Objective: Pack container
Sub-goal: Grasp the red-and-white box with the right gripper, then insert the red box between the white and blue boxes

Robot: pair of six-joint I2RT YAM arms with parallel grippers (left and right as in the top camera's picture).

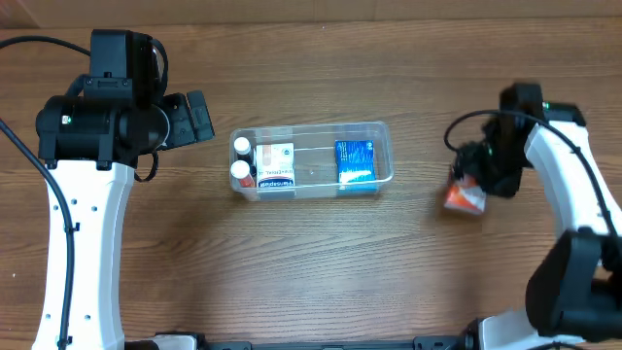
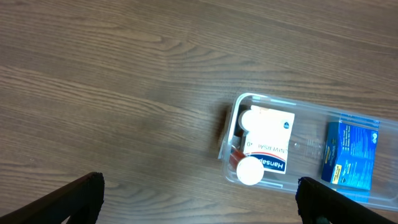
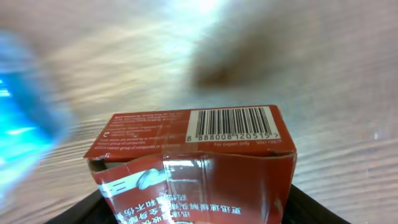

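2 white-capped bottles, a white box and a blue box lie in the container. Right gripper clamps a red box; left gripper is wide open, empty.

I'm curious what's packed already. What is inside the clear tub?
Inside the container are two white-capped bottles, a white box and a blue box. Anything beneath the boxes is covered.

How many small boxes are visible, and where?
3: white box in the left half of the container, blue box in its right half, red box outside, in the right gripper. None seems hidden.
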